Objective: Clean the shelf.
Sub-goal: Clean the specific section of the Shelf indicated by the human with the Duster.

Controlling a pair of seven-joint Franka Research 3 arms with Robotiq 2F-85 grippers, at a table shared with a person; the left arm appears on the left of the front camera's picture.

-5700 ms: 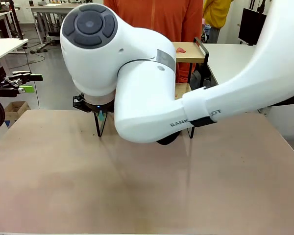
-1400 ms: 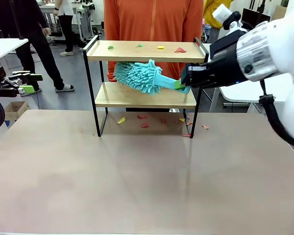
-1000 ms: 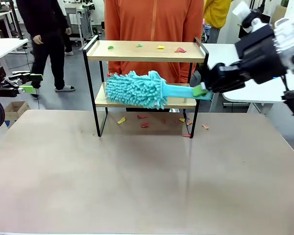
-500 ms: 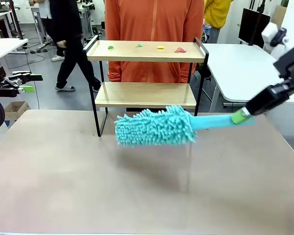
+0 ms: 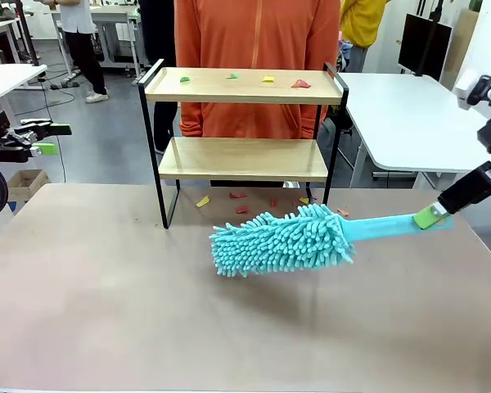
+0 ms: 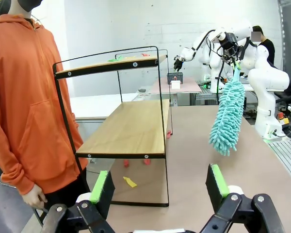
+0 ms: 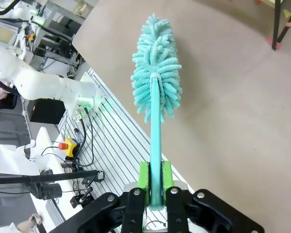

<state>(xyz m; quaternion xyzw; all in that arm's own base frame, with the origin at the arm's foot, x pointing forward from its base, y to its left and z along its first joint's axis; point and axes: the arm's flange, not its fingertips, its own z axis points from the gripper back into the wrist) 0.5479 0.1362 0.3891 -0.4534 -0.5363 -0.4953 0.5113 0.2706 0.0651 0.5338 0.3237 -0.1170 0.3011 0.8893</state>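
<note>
- Right gripper (image 7: 155,194) clamped on teal duster (image 5: 282,239) handle; head low over table (image 5: 106,311).
- Left gripper (image 6: 160,187) wide open, empty.
- Risk: next sweep catching frame post, tipping shelf (image 5: 241,160).
- Shelf at far table edge, upright, long axis L-R, open front facing robot; scraps (image 5: 268,79) on top board.

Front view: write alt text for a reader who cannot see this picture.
The robot's right hand holds a teal duster by its handle over the table, in front of a two-tier shelf. Coloured scraps lie on its top board and on the table beneath; a person in orange stands behind.
</note>
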